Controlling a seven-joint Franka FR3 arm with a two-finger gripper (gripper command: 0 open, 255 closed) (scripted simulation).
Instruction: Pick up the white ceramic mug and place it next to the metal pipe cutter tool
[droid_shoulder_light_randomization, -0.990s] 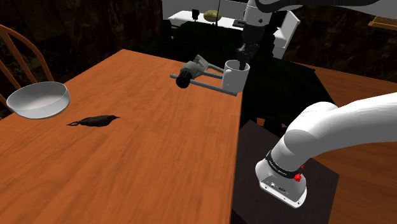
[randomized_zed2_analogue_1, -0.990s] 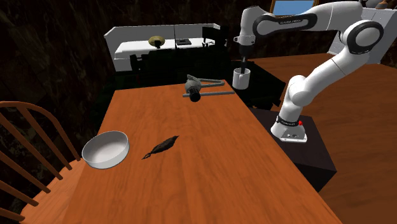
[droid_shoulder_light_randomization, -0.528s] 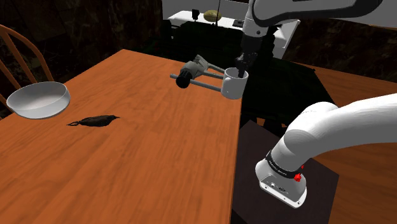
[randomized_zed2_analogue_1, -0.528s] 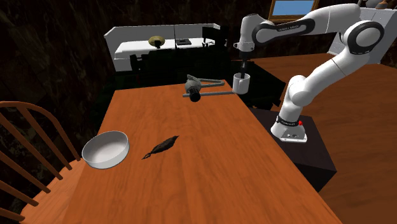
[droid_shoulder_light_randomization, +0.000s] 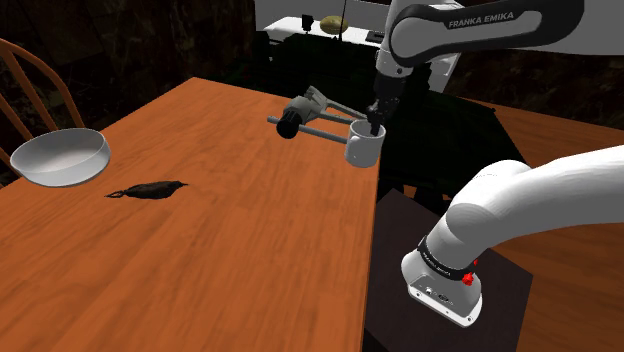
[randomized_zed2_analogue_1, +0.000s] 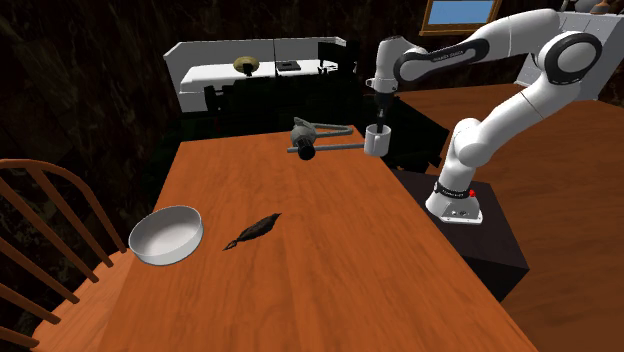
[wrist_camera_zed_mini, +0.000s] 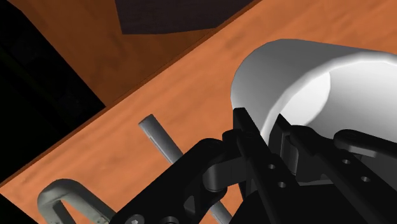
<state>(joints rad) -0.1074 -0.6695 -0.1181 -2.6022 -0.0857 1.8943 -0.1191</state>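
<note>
Gripping the white mug (wrist_camera_zed_mini: 299, 76) by its wall, the claw (wrist_camera_zed_mini: 264, 137) is clamped. One black finger (wrist_camera_zed_mini: 245, 130) presses the outside of the wall and the other reaches down inside the cup.

- Mug: upright, mouth up, hanging straight below the claw at the edge of the counter (droid_shoulder_light_randomization: 230, 230) that lies nearest the arm (droid_shoulder_light_randomization: 520, 205). Its base sits low at the wood. Cannot tell whether it touches.
- Pipe cutter (droid_shoulder_light_randomization: 303, 112): just beside the claw, toward the shoulder view's left, lying flat on the counter. Its grey rods (wrist_camera_zed_mini: 159, 137) run in toward the mug, and its dark round end points away from the claw. In the wrist view a strip of bare wood shows between one rod and the mug wall. The rod's tip is in plain view, clear of the mug.
- Stand (randomized_zed2_analogue_1: 490, 250): a dark box below and behind the claw, off the counter, carrying the arm's base.
- Small dark limp object (droid_shoulder_light_randomization: 150, 189): well apart from the claw, out on open wood past the cutter.
- White bowl (droid_shoulder_light_randomization: 62, 157): farther from the claw again, upright near the counter's opposite edge.
- Wooden chair (droid_shoulder_light_randomization: 20, 70): beyond the bowl, its curved back rising beside the counter.
- White unit (randomized_zed2_analogue_1: 250, 75): past the claw and away from the counter, with a few small items on top. Dark surroundings behind it.
</note>
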